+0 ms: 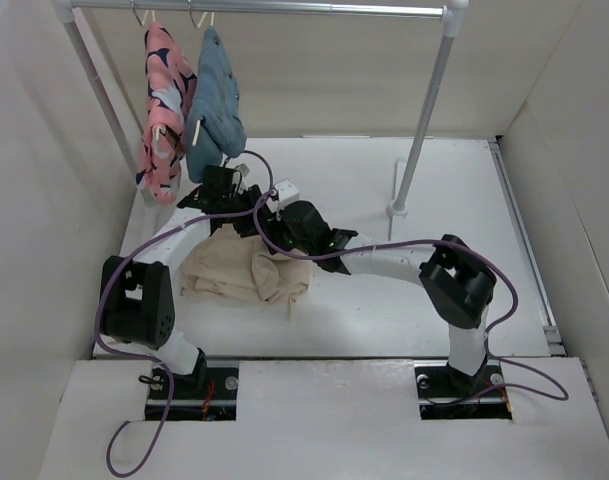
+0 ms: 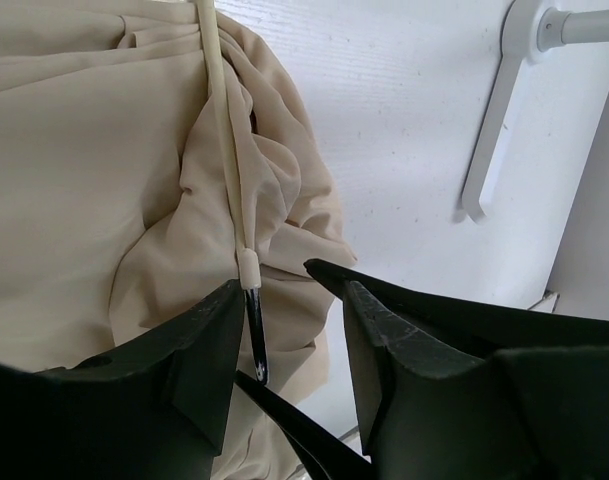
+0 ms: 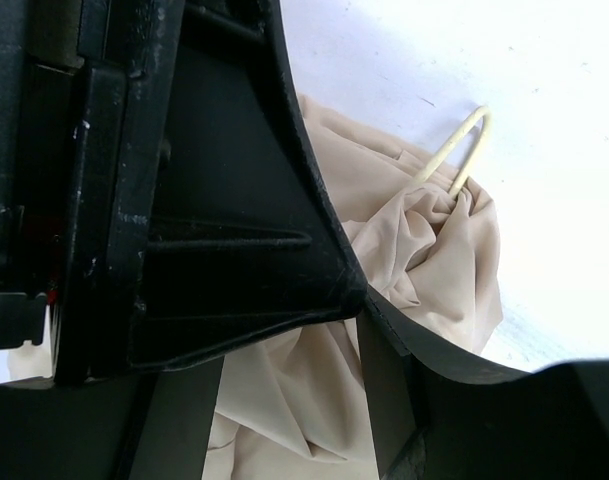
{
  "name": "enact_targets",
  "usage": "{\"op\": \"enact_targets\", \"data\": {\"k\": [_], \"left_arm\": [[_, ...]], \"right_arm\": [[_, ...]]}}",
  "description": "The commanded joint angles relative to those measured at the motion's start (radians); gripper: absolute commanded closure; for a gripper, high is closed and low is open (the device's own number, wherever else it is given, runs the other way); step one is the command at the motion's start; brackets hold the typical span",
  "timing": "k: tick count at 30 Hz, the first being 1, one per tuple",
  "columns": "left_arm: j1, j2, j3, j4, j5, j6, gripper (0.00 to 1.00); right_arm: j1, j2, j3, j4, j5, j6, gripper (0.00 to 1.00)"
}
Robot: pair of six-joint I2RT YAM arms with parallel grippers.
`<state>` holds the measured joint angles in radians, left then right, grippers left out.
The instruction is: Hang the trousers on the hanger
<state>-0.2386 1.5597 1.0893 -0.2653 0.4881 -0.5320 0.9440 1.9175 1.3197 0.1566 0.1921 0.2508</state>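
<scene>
The beige trousers (image 1: 246, 270) lie crumpled on the white table in front of the left arm. The cream hanger (image 2: 224, 150) lies across them; its dark end (image 2: 256, 340) sits between the jaws of my left gripper (image 2: 274, 290), close to the left finger and not pinched. The left gripper (image 1: 224, 195) is open at the cloth's far edge. My right gripper (image 1: 284, 225) hovers over the trousers' far right part. In the right wrist view it (image 3: 289, 400) is open, with trousers cloth (image 3: 424, 260) in the gap. A cream loop of the hanger (image 3: 464, 150) sticks out of the folds.
A grey rail (image 1: 284, 8) crosses the back, with a pink patterned garment (image 1: 164, 110) and a blue denim garment (image 1: 216, 100) hanging at its left end. The rack's right post (image 1: 424, 120) stands on a foot (image 1: 397, 210), also in the left wrist view (image 2: 494, 130). White walls enclose the table.
</scene>
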Motion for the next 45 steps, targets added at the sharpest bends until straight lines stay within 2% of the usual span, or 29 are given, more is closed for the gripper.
{"op": "enact_targets", "data": {"k": [1, 12, 24, 27, 31, 32, 34, 35, 36, 39, 44, 45], "left_arm": [[-0.027, -0.018, 0.069, 0.034, 0.101, -0.002, 0.58], [-0.027, -0.018, 0.093, 0.012, 0.05, 0.086, 0.57], [-0.027, -0.018, 0.064, 0.04, 0.101, 0.076, 0.57], [-0.027, -0.018, 0.055, 0.04, 0.101, 0.076, 0.57], [-0.027, -0.018, 0.046, 0.04, 0.092, 0.076, 0.57], [-0.027, -0.018, 0.046, 0.04, 0.092, 0.076, 0.57], [-0.027, -0.018, 0.046, 0.04, 0.092, 0.086, 0.57], [-0.027, -0.018, 0.046, 0.04, 0.092, 0.086, 0.57], [-0.027, -0.018, 0.046, 0.04, 0.092, 0.098, 0.57], [-0.027, -0.018, 0.079, -0.023, 0.075, 0.163, 0.57], [-0.027, -0.099, 0.198, -0.178, -0.048, 0.323, 0.57], [-0.027, -0.131, 0.21, -0.211, -0.058, 0.352, 0.51]], "right_arm": [[0.01, 0.026, 0.044, 0.026, -0.023, -0.022, 0.42], [0.01, 0.026, 0.026, 0.017, -0.005, -0.062, 0.42], [0.01, 0.106, 0.14, -0.032, 0.113, -0.062, 0.44], [0.01, 0.116, 0.164, -0.052, 0.158, -0.035, 0.5], [0.01, 0.141, 0.188, -0.094, 0.182, -0.025, 0.63], [0.01, 0.153, 0.199, -0.094, 0.193, -0.004, 0.73], [0.01, 0.166, 0.213, -0.126, 0.214, 0.014, 0.86], [0.01, 0.178, 0.222, -0.141, 0.225, 0.046, 0.97], [0.01, 0.178, 0.234, -0.158, 0.225, 0.065, 1.0], [-0.001, 0.189, 0.254, -0.2, 0.225, 0.126, 1.0], [-0.031, 0.17, 0.21, -0.2, 0.161, 0.166, 1.0], [-0.045, 0.158, 0.21, -0.2, 0.147, 0.191, 1.0]]}}
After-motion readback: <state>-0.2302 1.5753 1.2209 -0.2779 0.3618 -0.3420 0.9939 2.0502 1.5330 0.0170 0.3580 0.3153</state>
